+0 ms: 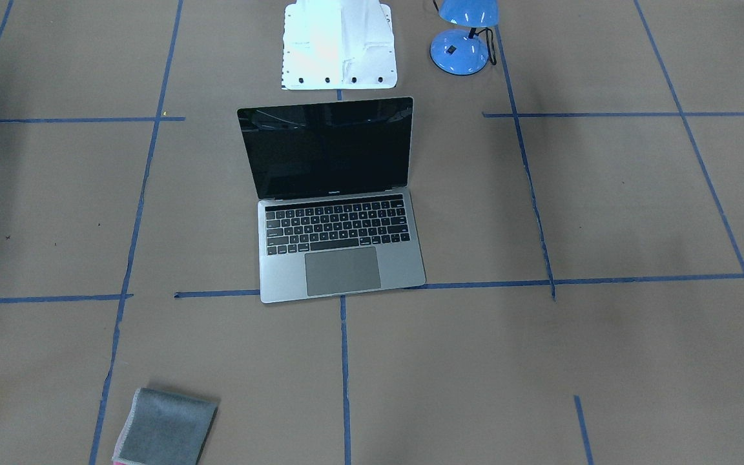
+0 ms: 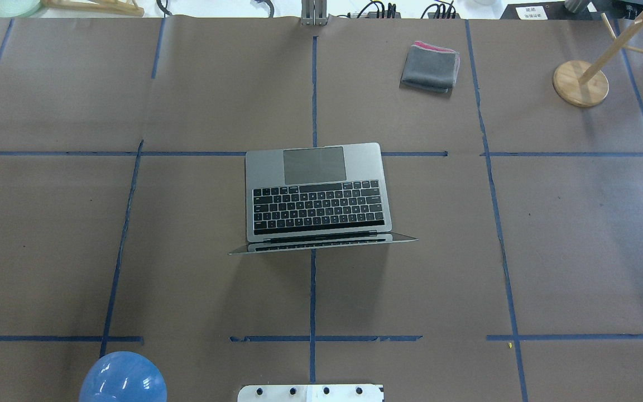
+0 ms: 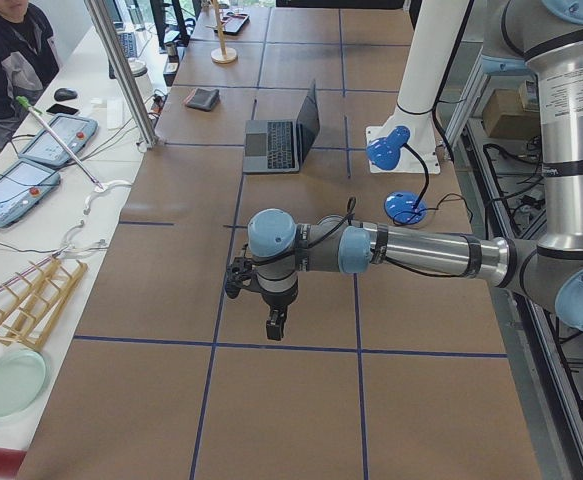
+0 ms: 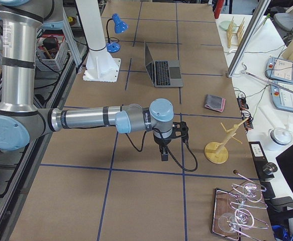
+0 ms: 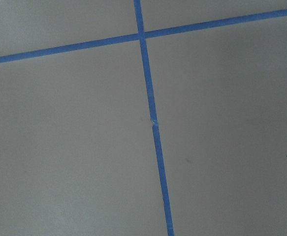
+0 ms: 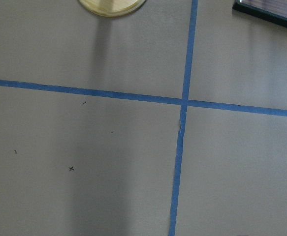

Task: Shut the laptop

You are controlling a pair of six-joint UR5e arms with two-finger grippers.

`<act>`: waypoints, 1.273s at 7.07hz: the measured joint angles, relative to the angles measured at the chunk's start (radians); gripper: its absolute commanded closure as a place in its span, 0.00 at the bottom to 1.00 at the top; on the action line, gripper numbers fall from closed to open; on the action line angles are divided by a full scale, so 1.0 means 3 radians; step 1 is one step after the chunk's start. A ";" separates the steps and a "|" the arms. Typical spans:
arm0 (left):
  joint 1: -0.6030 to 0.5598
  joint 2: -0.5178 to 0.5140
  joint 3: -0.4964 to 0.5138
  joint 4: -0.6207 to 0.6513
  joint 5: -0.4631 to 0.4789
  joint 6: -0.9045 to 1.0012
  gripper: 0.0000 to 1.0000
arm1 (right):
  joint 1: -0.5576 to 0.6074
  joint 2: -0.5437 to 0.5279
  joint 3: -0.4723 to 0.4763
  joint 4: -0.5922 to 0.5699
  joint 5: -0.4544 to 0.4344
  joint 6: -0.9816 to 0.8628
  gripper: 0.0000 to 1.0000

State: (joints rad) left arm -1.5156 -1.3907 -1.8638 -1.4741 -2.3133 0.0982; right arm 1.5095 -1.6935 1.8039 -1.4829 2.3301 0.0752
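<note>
The laptop stands open in the middle of the table, its black screen upright and facing away from the robot. It also shows in the overhead view, the exterior left view and the exterior right view. My left gripper hangs over the table far from the laptop, seen only in the exterior left view. My right gripper hangs likewise at the other end, seen only in the exterior right view. I cannot tell whether either is open or shut. The left wrist view shows only table paper and blue tape; the right one also shows the base of the wooden stand and the edge of a dark tray.
A blue desk lamp stands beside the white robot base. A folded grey cloth lies at the far side. A wooden stand is at the far right, near my right gripper.
</note>
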 measured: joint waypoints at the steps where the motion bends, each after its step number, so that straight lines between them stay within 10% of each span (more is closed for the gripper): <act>1: 0.0002 0.0000 0.0000 0.0000 0.0005 0.0000 0.01 | 0.0000 0.0000 0.0000 -0.0001 0.0000 0.0002 0.00; 5: 0.0007 -0.0105 -0.0003 -0.0037 0.0073 -0.0015 0.01 | -0.0084 0.0019 0.0044 0.0042 0.0004 0.0035 0.00; 9: 0.0207 -0.0662 0.0129 -0.0400 0.0026 -0.0266 0.01 | -0.0564 0.0037 0.0081 0.0909 0.0099 0.0921 0.01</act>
State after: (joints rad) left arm -1.4536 -1.5892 -1.8251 -1.5941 -2.3055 0.0185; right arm 1.3402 -1.6825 1.8283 -1.2103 2.3597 0.3514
